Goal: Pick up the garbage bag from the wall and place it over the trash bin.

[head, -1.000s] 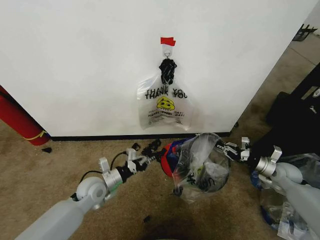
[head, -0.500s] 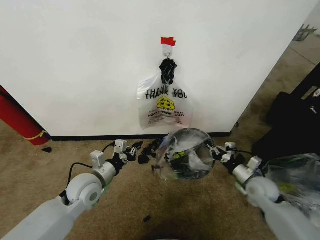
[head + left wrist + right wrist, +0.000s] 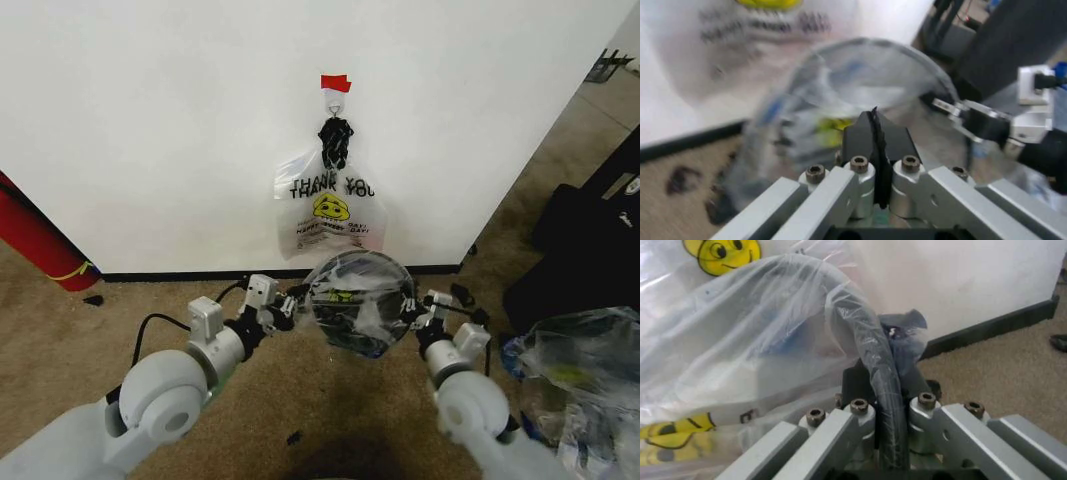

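The trash bin (image 3: 358, 318) is a round black bin held just off the carpet below the wall (image 3: 150, 120), its mouth turned up toward the head camera. The garbage bag (image 3: 362, 272), thin translucent plastic with blue strips (image 3: 903, 322), is stretched over that mouth. My left gripper (image 3: 297, 305) is shut and empty beside the bin's left rim. On the opposite side, my right gripper (image 3: 408, 312) is shut on the bag-wrapped rim (image 3: 880, 375).
Another smiley "THANK YOU" bag (image 3: 328, 210) hangs from the metal hook (image 3: 335, 100) under the red tape (image 3: 335, 82). A long red cylinder (image 3: 35, 245) leans at the left. A black case (image 3: 585, 260) and a clear plastic bundle (image 3: 580, 365) sit at the right.
Both arms have drawn in toward the middle. The bin turned from lying with its red base showing to mouth-up, and the bag's plastic is pulled tighter over it.
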You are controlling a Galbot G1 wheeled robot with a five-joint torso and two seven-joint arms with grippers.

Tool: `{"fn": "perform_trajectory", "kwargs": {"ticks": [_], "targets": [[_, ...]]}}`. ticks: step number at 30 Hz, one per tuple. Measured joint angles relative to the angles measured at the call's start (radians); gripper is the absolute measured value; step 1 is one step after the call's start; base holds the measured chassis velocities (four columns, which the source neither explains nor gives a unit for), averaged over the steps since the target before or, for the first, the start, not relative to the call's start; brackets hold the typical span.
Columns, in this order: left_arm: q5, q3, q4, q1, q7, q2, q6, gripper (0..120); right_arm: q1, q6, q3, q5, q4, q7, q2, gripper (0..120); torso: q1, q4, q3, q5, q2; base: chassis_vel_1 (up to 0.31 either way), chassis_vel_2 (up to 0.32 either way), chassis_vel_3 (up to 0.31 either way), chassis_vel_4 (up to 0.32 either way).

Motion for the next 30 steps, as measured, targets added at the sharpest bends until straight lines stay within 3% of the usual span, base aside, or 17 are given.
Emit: {"fn": "perform_trajectory", "kwargs": {"ticks": [2,9,14,21,26,30], "targets": [[-0.101,0.001,-0.029,-0.007,-0.048,-0.003,0.055,0,0.016,0.022,-0.031,-0.045,-0.014,-0.001,0.019,0,0.000,0.0003,0.000,0.0006,0.000,0.000,0.000,0.000,0.000],[-0.220,0.026,-0.045,-0.070,-0.115,0.001,0.118,0,0.040,0.056,-0.077,-0.126,-0.044,-0.020,0.066,0,0.000,0.0006,0.000,0.0004,0.000,0.000,0.000,0.000,0.000],[-0.286,0.107,0.002,-0.163,-0.176,0.009,0.138,0,0.031,0.074,-0.079,-0.168,-0.059,-0.029,0.099,0,0.000,0.0002,0.000,0.0003,0.000,0.000,0.000,0.000,0.000],[-0.357,0.221,0.090,-0.300,-0.252,-0.035,0.153,0,0.027,0.092,-0.068,-0.238,-0.069,-0.051,0.114,0,0.000,0.0003,0.000,0.0007,0.000,0.000,0.000,0.000,0.000],[-0.409,0.361,0.177,-0.432,-0.312,-0.107,0.175,0,0.010,0.126,-0.046,-0.314,-0.076,-0.082,0.123,0,0.000,0.0000,0.000,0.0005,0.000,0.000,0.000,0.000,0.000],[-0.415,0.413,0.236,-0.487,-0.327,-0.152,0.182,0,0.006,0.141,-0.039,-0.345,-0.077,-0.096,0.130,0,0.000,0.0001,0.000,0.0008,0.000,0.000,0.000,0.000,0.000]]}}
